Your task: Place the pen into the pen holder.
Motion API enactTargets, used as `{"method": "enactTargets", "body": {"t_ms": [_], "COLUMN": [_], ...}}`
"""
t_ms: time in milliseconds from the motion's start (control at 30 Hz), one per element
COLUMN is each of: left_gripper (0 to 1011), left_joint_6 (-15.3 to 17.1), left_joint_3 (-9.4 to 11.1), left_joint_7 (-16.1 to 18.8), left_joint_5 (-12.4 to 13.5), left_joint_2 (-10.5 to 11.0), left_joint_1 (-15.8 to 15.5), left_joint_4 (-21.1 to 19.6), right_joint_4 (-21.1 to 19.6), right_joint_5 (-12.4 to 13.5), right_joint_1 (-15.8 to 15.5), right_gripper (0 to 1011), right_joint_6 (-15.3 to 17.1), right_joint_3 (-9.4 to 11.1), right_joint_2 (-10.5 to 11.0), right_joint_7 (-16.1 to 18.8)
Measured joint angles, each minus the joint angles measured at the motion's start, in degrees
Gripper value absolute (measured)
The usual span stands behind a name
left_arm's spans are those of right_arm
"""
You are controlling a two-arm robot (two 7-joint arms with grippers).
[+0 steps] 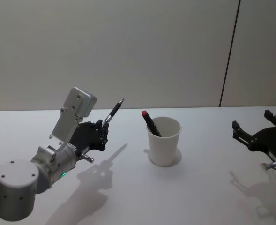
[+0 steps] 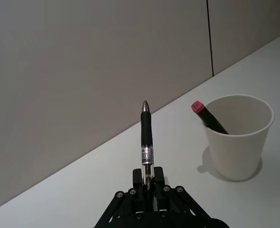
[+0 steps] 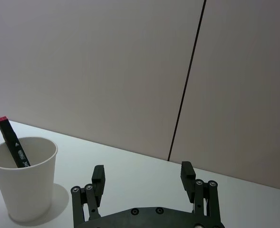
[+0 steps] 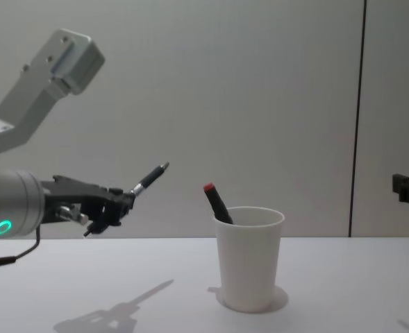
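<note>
A black pen (image 1: 113,112) with a silver tip is held in the air, tilted tip-up toward the cup, with my left gripper (image 1: 102,130) shut on its lower end. The left wrist view shows the pen (image 2: 146,133) rising from between the closed fingers of that gripper (image 2: 149,178). The pen holder (image 1: 164,143), a white paper cup, stands upright on the table to the right of the pen, apart from it. A black marker with a red cap (image 1: 149,122) leans inside the cup. My right gripper (image 1: 252,123) hangs open and holds nothing at the far right.
The white table (image 1: 198,197) spreads around the cup. A plain wall with a dark vertical seam (image 1: 229,61) stands behind it.
</note>
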Motion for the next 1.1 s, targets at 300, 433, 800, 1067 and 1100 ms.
{"method": "enactTargets", "body": {"t_ms": [300, 433, 800, 1067, 1100], "left_gripper": [148, 148, 148, 148, 148], "left_joint_6": [-5.64, -8.31, -16.55, -20.89, -21.23], "left_joint_3": [-0.53, -0.71, -0.82, -0.31, -0.25], "left_joint_7": [-1.70, -2.99, -7.87, -11.44, -11.78], "left_joint_5": [0.09, -0.09, -1.37, -1.79, -1.79], "left_joint_2": [1.52, 2.03, 2.94, 2.92, 2.89], "left_joint_1": [1.57, 2.09, 3.28, 3.65, 3.66], "left_joint_4": [-1.64, -2.03, -2.41, -2.23, -2.14], "right_joint_4": [0.00, 0.00, 0.00, 0.00, 0.00], "right_joint_5": [0.00, 0.00, 0.00, 0.00, 0.00], "right_joint_1": [0.00, 0.00, 0.00, 0.00, 0.00], "right_gripper": [1002, 1002, 1002, 1002, 1002], "right_joint_6": [0.00, 0.00, 0.00, 0.00, 0.00], "right_joint_3": [0.00, 0.00, 0.00, 0.00, 0.00], "right_joint_2": [0.00, 0.00, 0.00, 0.00, 0.00], "right_joint_7": [0.00, 0.00, 0.00, -0.01, 0.00]}}
